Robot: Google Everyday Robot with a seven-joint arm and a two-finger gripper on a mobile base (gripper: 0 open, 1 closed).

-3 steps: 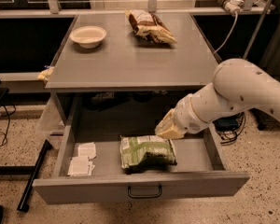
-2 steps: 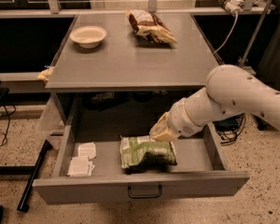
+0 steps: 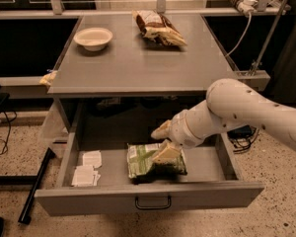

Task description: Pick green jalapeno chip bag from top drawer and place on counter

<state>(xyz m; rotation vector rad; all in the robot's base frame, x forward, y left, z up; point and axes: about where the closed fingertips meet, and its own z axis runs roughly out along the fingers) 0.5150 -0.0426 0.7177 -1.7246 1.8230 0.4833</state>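
Speckled stone floor (image 3: 281, 206) runs under a grey metal stand whose top drawer (image 3: 148, 199) is pulled out, its flat front and dark bar handle (image 3: 153, 202) nearest of all, below and in front of the claw. Inside, the green jalapeno chip bag (image 3: 147, 161) lies flat on the drawer bottom, directly beneath the claw. Two small white packets (image 3: 87, 169) sit well to the claw's left, apart from the bag.

The claw (image 3: 164, 142) hangs in the drawer over the bag's right half with its fingers spread: the lower one lies over the bag's top face, while the upper one stands past the bag's rear edge. Whether either presses on the bag cannot be told. The white arm (image 3: 237, 110) reaches in from the right.

Above and behind the claw spreads the tabletop (image 3: 138, 65). On it, far to the claw's upper left, rests a white bowl (image 3: 93, 37); farther back, almost straight above the claw, lies a brown-and-cream chip bag (image 3: 159, 28).
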